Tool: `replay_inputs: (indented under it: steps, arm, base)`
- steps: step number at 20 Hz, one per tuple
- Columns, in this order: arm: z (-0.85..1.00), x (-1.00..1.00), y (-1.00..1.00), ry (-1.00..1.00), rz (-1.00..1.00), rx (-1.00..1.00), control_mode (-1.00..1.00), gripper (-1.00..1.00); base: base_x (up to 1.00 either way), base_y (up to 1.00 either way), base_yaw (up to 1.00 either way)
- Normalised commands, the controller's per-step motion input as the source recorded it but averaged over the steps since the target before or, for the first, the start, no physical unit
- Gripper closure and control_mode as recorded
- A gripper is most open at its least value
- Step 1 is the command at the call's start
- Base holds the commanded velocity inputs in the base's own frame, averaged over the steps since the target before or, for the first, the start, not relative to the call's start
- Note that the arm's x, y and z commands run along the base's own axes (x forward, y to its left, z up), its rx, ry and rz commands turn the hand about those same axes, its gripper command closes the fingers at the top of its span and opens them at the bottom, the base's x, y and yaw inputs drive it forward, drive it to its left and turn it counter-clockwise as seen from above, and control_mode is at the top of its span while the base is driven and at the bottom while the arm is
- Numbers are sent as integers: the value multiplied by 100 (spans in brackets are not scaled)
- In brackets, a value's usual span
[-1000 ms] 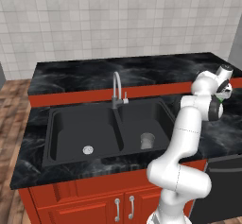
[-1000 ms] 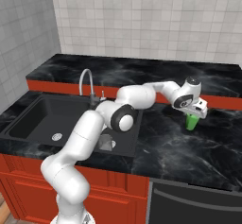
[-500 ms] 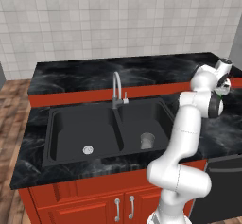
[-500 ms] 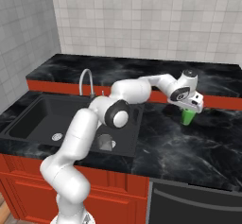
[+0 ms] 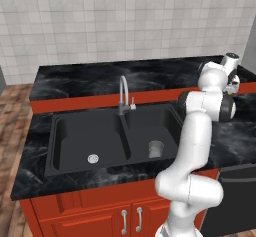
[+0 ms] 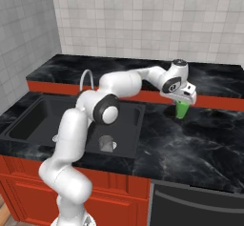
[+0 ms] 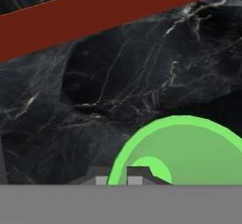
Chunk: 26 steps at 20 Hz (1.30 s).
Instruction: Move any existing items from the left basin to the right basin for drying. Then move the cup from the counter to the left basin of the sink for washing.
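Right base view – jaws [image 6: 183,101] over green cup [image 6: 181,109], grip unclear – grey tumbler [image 6: 106,144] in right basin [image 6: 136,118]

A kitchen: black double sink [image 5: 70,146] with gooseneck tap [image 5: 123,92] mid-frame, marble-look counter [image 6: 190,141] over red cabinets [image 5: 95,213], pale tiled wall [image 5: 125,21] across the top.

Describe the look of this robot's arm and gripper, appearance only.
The white, glossy, rounded arm is built of tubular links with dark grey disc-shaped joint caps. Its white two-finger gripper has a boxy hand with dark patches and small dark finger tips. No cables are visible.
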Motion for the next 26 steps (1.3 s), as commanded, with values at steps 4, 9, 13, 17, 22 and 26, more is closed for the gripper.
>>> replay_inputs:
  steps: [4,9,13,17,22,26]
  arm:
    - [25,-24,50,0,0,-5,-100,100]
    - [24,-24,50,1,0,-3,-100,100]
    - [26,-22,51,3,0,-2,-100,100]
    - [24,-23,52,3,0,-1,-100,100]
    - [21,-24,57,4,0,-1,-100,100]
    - [18,-23,64,7,0,0,-100,100]
  base:
    - [0,0,0]
    - [0,0,0]
    - [0,0,0]
    - [0,0,0]
    - [0,0,0]
    - [0,0,0]
